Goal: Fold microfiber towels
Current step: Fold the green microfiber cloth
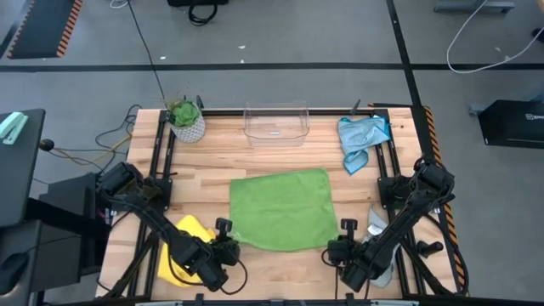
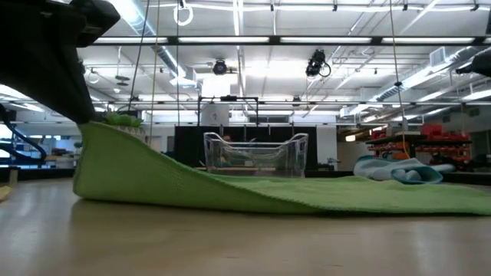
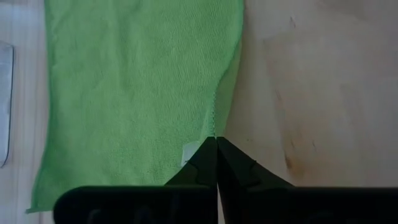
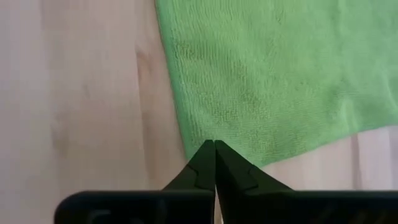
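Partly lifted, green towel (image 1: 283,209), near corners pinched by L/R fingers (image 3: 205,155)

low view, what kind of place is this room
Probably a robotics lab or workshop: strip lights on an open industrial ceiling, shelving with equipment, and a wooden table framed by two robot arms.

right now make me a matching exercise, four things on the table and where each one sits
Things:
1. green towel
2. blue towel
3. yellow towel
4. clear bin

Places:
a. far edge, middle
b. near left, under the left arm
c. centre, spread out
d. far right corner, crumpled

Pairs: 1-c, 2-d, 3-b, 4-a
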Available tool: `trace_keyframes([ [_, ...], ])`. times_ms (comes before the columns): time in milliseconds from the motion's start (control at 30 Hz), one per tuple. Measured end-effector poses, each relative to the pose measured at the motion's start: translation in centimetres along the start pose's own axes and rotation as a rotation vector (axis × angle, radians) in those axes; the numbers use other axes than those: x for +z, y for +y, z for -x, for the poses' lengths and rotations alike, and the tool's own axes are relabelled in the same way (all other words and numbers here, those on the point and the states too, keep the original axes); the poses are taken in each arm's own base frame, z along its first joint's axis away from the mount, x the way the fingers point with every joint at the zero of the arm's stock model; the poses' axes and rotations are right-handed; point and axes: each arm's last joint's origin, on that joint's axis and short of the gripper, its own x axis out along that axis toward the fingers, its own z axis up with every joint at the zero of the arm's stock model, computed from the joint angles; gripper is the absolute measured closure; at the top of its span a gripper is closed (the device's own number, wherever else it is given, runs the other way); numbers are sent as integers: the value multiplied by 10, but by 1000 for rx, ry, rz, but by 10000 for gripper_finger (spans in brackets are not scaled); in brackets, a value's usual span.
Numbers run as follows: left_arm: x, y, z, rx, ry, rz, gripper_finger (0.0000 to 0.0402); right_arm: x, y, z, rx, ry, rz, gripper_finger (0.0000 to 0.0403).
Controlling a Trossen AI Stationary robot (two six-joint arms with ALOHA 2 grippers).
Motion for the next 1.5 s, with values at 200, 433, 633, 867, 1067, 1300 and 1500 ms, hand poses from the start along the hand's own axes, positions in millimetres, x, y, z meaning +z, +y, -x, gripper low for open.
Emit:
trace_keyframes([
  [200,-4,-3,3,4,16,-22,397,-3,4,13,9,35,113,322],
  [433,-6,-3,4,7,25,-15,393,-24,-1,0,-39,69,300,217],
  [633,-6,-3,4,7,25,-15,393,-28,1,-12,-25,-22,372,199],
  [867,-6,-3,4,8,25,-16,397,-22,6,-14,-34,-124,368,216],
  [1067,-6,-3,4,8,26,-15,394,-14,8,-15,-41,-199,353,242],
  [1300,-6,-3,4,8,26,-11,392,-14,8,-14,-33,-191,326,293],
  [1500,-4,0,2,35,8,56,396,-1,13,-9,40,-207,141,269],
])
